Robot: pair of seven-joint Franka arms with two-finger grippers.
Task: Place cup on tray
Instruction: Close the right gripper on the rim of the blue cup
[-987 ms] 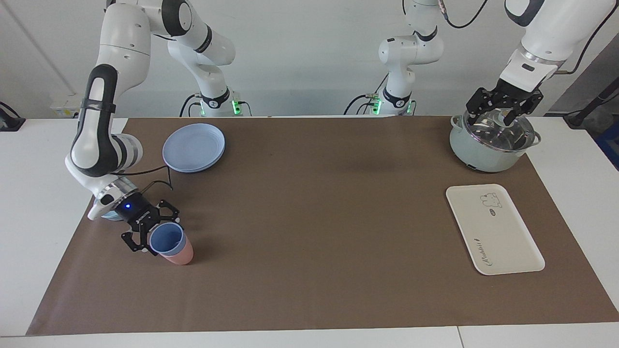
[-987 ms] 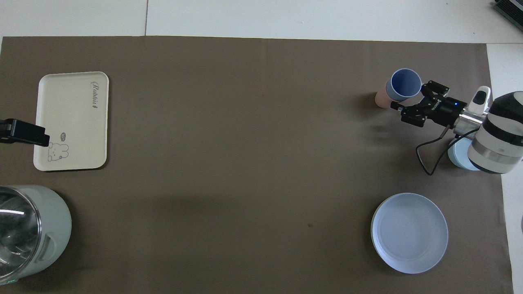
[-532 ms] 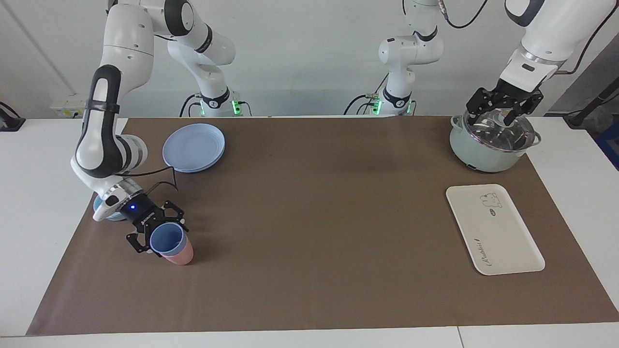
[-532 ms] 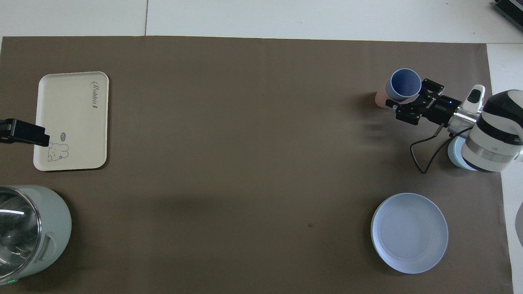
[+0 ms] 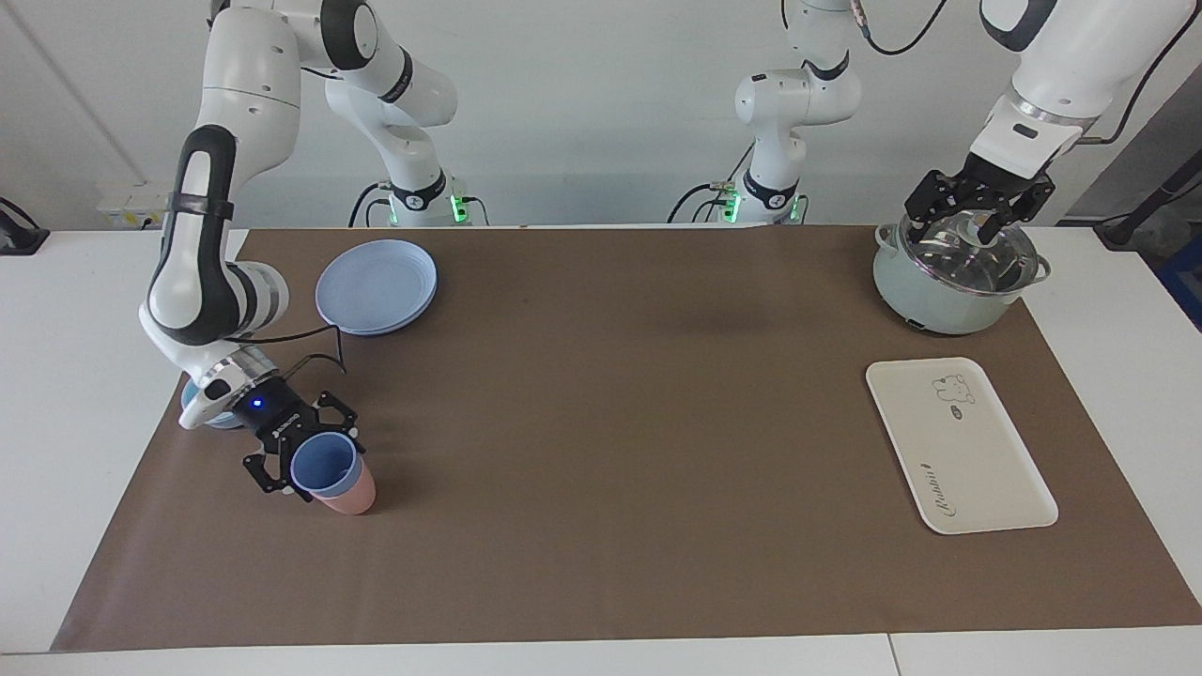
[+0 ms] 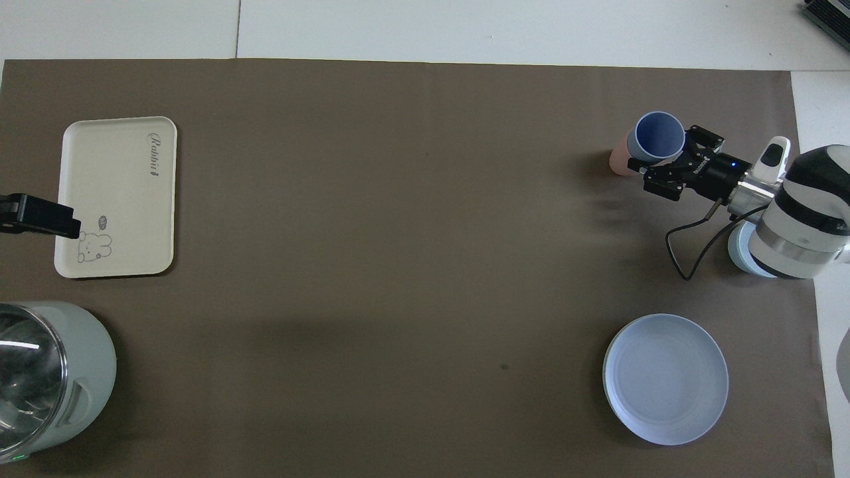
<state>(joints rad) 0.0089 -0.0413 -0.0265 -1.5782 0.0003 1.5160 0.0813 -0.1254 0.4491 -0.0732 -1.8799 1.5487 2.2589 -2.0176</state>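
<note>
Right end effector (image 5: 302,457) (image 6: 666,166) low at the right arm's end of the desk, fingers spread around the blue cup (image 5: 325,466) (image 6: 659,135), one each side of the rim; whether they touch it I cannot tell. Left end effector (image 5: 977,208) spread, hanging high over the tray (image 5: 953,274) (image 6: 46,376) at the left arm's end, waiting; in the overhead view only a black tip of it shows.

Desk (image 5: 610,422) (image 6: 398,232) covered by a brown mat. Pot sits nearer to the robots than the left end effector, glass lid on. Tray (image 5: 958,443) (image 6: 118,196) flat on the mat, farther from the robots than the pot, well apart from the right end effector and the cup. Plate (image 5: 377,285) (image 6: 665,378) nearer to the robots than the right end effector. Cup sits nested in a pink cup (image 5: 349,491) (image 6: 621,160), which stands on the mat; the blue cup leans slightly. Bowl (image 5: 218,413) (image 6: 747,253) mostly hidden under the right arm's wrist.
</note>
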